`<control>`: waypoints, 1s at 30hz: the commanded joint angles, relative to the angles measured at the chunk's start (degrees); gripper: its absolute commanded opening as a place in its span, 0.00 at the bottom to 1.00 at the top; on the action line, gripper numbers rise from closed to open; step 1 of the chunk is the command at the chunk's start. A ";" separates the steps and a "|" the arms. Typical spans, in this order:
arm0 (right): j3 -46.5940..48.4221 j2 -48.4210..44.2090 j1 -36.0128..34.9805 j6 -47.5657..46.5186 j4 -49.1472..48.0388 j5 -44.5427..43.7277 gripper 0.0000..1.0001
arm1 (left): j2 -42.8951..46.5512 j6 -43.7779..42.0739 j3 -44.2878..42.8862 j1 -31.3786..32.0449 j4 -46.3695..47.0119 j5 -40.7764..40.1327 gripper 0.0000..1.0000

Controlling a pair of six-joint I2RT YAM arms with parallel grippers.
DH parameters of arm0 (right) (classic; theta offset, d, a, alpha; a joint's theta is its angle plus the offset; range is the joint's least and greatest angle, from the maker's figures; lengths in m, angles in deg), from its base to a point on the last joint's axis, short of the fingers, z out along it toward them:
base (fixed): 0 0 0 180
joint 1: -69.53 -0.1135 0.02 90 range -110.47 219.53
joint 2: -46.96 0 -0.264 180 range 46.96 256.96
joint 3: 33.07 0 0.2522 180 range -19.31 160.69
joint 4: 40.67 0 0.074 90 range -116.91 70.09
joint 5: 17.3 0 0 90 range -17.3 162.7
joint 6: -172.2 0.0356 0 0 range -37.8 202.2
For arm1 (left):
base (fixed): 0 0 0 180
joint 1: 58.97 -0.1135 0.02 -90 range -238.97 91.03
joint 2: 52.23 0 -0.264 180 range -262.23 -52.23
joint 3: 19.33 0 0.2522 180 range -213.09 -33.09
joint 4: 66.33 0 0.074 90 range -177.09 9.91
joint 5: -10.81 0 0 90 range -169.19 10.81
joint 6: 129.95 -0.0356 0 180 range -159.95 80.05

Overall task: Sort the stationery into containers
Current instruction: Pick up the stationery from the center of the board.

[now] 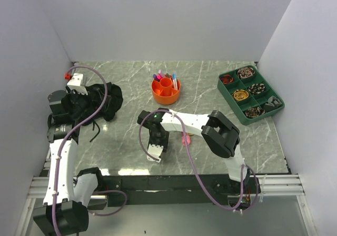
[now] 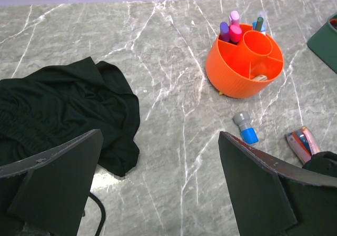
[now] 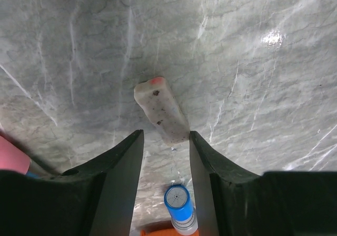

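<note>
A white eraser [image 3: 160,111] with a pink-marked end lies flat on the marble. My right gripper [image 3: 166,136] points down over its near end, open; the right finger touches the eraser, the left stands apart. In the top view the right gripper [image 1: 156,147] is at the table's near middle, the eraser [image 1: 154,154] just below it. A blue-capped marker [image 3: 179,204] lies behind the fingers, also in the left wrist view [image 2: 246,128]. The orange holder [image 1: 166,91] holds several markers [image 2: 231,30]. My left gripper [image 2: 159,136] is open and empty beside the black cloth.
The black cloth bundle [image 1: 97,101] lies at the left under the left arm. A dark green compartment tray [image 1: 250,94] stands at the right. A pink item [image 1: 184,137] lies under the right arm, right of the blue-capped marker.
</note>
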 commanded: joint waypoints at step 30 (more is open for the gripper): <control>23.67 -2.54 5.67 27.33 12.74 20.90 0.09 | -9.31 5.19 -4.23 -1.17 6.52 9.24 0.99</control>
